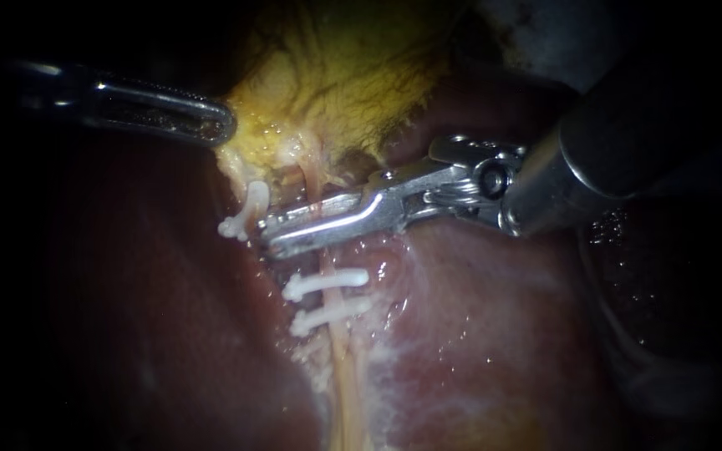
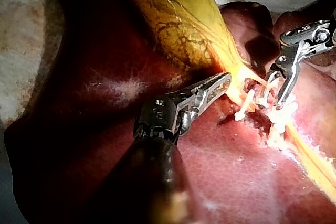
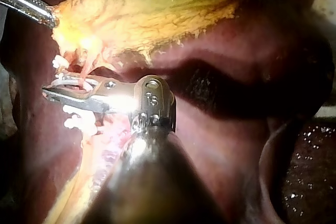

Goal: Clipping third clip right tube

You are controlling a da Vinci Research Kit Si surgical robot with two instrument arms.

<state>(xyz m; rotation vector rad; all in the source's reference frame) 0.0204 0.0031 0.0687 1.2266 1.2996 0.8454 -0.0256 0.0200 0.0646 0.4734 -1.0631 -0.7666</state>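
Where the gallbladder (image 1: 344,75) narrows to its pale yellow neck, the left instrument (image 1: 215,125) has its jaws clenched on the edge of that yellow tissue, one jaw on each side of it. The left wrist view shows the same hold, with the left instrument (image 2: 223,80) closed on the neck of the gallbladder (image 2: 178,19). Just off the neck, on the side away from that grip, the right tube (image 1: 344,367) runs from the gallbladder out across the liver (image 1: 495,334). The right instrument (image 1: 282,234) lies across this tube close to the gallbladder, its jaws released with a narrow gap between them, and the tube passes through that gap. From the left wrist view the right instrument (image 2: 278,95) shows two separate prongs standing apart on either side of the strand. Whether a clip sits inside the jaws cannot be told. Farther from the gallbladder than the jaws, the nearer clip (image 1: 327,281) is closed across the right tube, and the farther clip (image 1: 332,319) sits just beyond it, the two white bars lying near each other and roughly parallel. A lone clip (image 1: 248,213), also white, hangs beside the neck of the gallbladder, just beside the right instrument's tips. The right wrist view shows the right instrument (image 3: 58,90) beneath the gallbladder (image 3: 157,9).
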